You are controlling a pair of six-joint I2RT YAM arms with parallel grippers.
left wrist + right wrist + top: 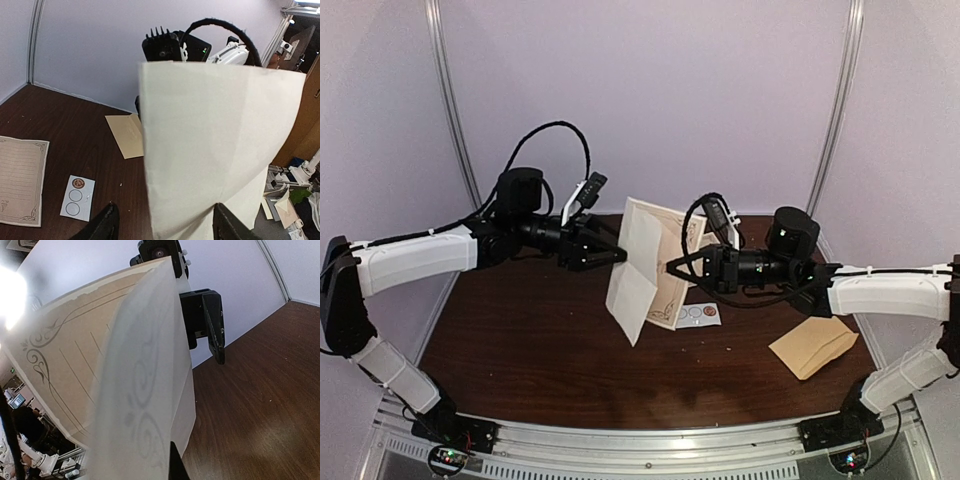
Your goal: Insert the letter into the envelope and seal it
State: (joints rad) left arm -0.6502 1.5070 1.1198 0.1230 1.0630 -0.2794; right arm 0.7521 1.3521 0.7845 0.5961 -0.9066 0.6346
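Note:
The letter (638,268), a cream sheet folded down its length, is held upright above the table's middle. Its plain back fills the left wrist view (210,145); its printed scroll border shows in the right wrist view (75,370). My right gripper (672,268) is shut on the letter's right side; only one dark fingertip (175,467) shows beside the paper. My left gripper (612,256) is open, its fingers (102,226) spread wide on either side of the letter's near edge. The tan envelope (813,346) lies flat on the table at the right, also seen in the left wrist view (126,135).
A small white card with round stickers (698,314) lies on the table below the letter (77,196). A lined sheet with an ornate border (20,180) lies flat beside it. The table is dark wood (540,350), with pale walls around it.

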